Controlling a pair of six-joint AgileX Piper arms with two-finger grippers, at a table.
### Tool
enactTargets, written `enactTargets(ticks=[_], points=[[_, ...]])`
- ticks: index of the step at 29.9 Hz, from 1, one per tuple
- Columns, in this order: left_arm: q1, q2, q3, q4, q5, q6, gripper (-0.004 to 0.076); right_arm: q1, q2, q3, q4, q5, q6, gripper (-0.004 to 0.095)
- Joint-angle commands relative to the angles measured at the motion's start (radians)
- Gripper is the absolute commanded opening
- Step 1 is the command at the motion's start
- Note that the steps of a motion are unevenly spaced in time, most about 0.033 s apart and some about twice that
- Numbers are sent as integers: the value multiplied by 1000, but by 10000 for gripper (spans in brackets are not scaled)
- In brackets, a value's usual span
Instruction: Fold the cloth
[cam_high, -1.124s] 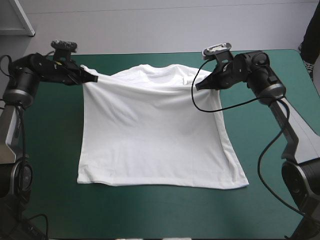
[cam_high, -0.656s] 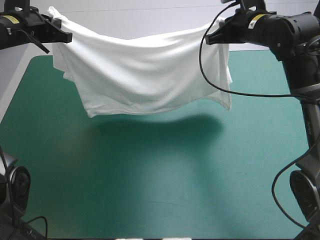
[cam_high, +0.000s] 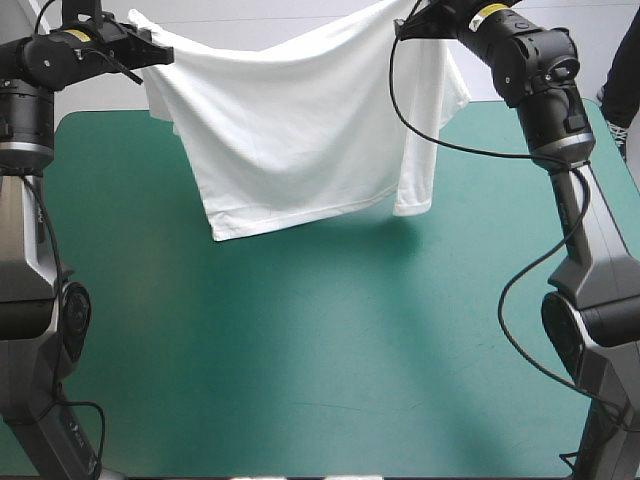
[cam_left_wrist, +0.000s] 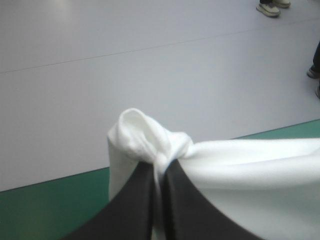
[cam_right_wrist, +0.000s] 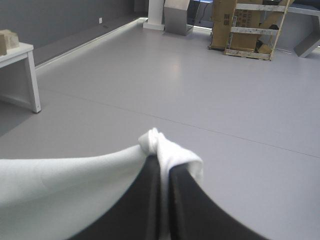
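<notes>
White and short-sleeved, the T-shirt hangs in the air above the far half of the teal-green table, stretched between the 2 grippers, its lower hem hanging free and a fold drooping at its right end. The left gripper is clenched on a bunched corner of the fabric and the right gripper pinches another bunch the same way, black fingers all but meeting around it. A small yellow label sits near each gripper, its writing too small to read.
</notes>
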Motion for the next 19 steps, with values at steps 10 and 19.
enactTargets(ticks=[10,19], points=[[-3,-43,-118,-8,-106,20,19,-167,-3,-179,132,122,-10,-17],[-3,24,-118,29,302,24,19,-188,66,-179,120,621,15,-17]])
